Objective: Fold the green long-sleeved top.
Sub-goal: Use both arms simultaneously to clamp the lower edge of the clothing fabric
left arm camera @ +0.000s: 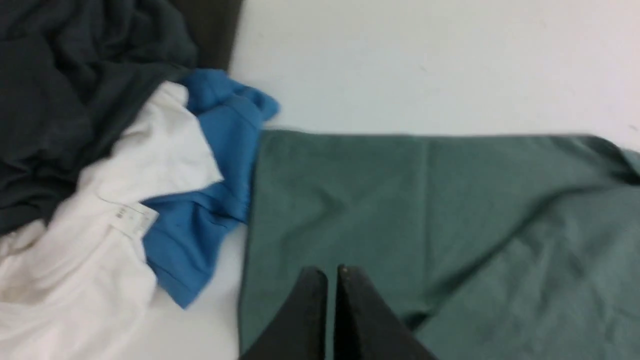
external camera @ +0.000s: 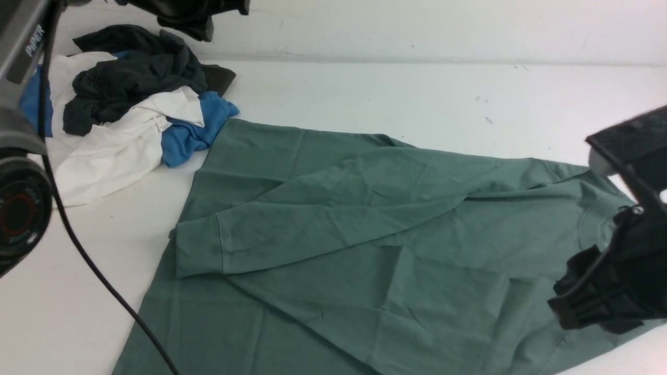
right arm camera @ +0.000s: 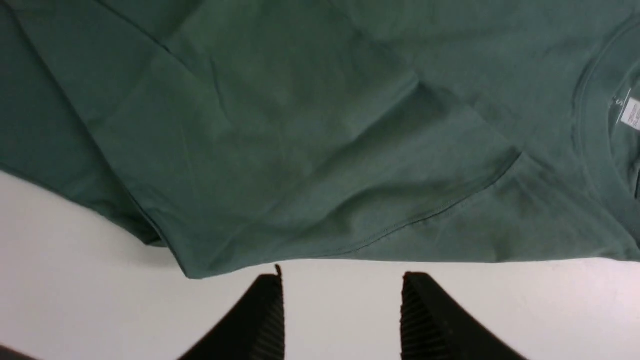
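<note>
So: green long-sleeved top (external camera: 365, 224) lies spread flat on the white worktop (external camera: 391, 94), covering the centre and near-right of it, w/ the hem end to the left and the neck end to the right. One sleeve (external camera: 333, 208) is laid diagonally across the body, its cuff (external camera: 198, 250) ending at the left edge of the cloth. Fabric has light creases, esp. in the near half. White neck label (right arm camera: 631, 111) shows inside the collar in the right wrist view. Far left of the worktop holds a loose heap of other clothes: dark garment (external camera: 130, 73) on top, white garment (external camera: 114, 146) below it, blue garment (external camera: 193, 130) poking out on the right side, its edge just beside the top's far-left corner. Left end effector (left arm camera: 332, 272) is clenched, fingers pressed together w/ no cloth seen btwn them; the left wrist view puts it over the top's left part, near the heap. Right end effector (right arm camera: 342, 280) is released, jaws apart and holding nothing; in the right wrist view it sits over bare worktop, just beside the top's edge. In the front view it shows as a dark block at the right, in front of the neck area. Black cable (external camera: 94, 265) runs across the near-left worktop.
</note>
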Motion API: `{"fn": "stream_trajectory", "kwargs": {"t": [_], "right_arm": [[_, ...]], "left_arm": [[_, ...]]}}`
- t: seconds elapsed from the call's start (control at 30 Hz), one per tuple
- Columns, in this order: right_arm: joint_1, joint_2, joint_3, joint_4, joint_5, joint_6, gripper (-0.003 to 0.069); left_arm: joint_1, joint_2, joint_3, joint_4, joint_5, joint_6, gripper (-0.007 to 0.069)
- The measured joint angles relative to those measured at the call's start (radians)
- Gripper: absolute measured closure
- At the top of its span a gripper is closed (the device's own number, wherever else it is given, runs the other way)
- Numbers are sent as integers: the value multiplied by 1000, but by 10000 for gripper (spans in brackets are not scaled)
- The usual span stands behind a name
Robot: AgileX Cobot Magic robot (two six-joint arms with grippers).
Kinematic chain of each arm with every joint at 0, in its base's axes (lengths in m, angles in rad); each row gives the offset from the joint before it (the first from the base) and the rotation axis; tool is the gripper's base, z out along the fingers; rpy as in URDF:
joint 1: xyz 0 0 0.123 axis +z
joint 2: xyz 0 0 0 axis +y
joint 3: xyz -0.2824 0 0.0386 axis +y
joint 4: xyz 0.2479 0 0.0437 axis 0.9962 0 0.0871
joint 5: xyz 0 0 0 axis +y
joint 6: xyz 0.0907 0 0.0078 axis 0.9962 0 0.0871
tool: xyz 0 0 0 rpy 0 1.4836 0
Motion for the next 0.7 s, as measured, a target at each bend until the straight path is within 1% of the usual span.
{"fn": "stream_trajectory", "kwargs": {"t": [0.03, 0.07, 0.1, 0.13, 0.23, 0.27, 0.3, 0.37, 0.4, 0.43, 0.6, 0.67, 0.7], "right_arm": [[0, -26, 2, 9, 3, -10, 396], [0, -52, 8, 23, 4, -20, 417], [0, -56, 9, 25, 4, -22, 425], [0, -83, 14, 45, 10, -33, 451], [0, -113, 21, 97, 18, -44, 490], [0, -118, 24, 133, 19, -55, 508], [0, -118, 26, 149, 19, -58, 509], [0, -118, 37, 201, 20, -96, 524], [0, -118, 39, 204, 20, -102, 526], [0, -118, 46, 224, 20, -120, 531], [0, -118, 49, 233, 21, -133, 531], [0, -118, 49, 233, 21, -133, 531], [0, -118, 49, 239, 21, -133, 531]], "left_arm": [[-15, -45, 65, -1, 0, 3, 624], [-27, -117, 174, -2, 0, 3, 629], [-30, -129, 193, -2, 0, 3, 629], [-36, -217, 355, -3, -1, -6, 629], [-36, -391, 651, -4, -3, -40, 629], [-36, -482, 793, -3, -3, -60, 629], [-36, -492, 812, -1, -3, -63, 629], [-36, -592, 1027, -1, -3, -104, 629], [-36, -615, 1059, -1, -3, -111, 629], [-36, -657, 1176, -1, -4, -133, 629], [-36, -707, 1412, 9, -23, -164, 627], [-36, -707, 1444, 10, -50, -176, 623], [-36, -707, 1486, 14, -91, -198, 609]]}}
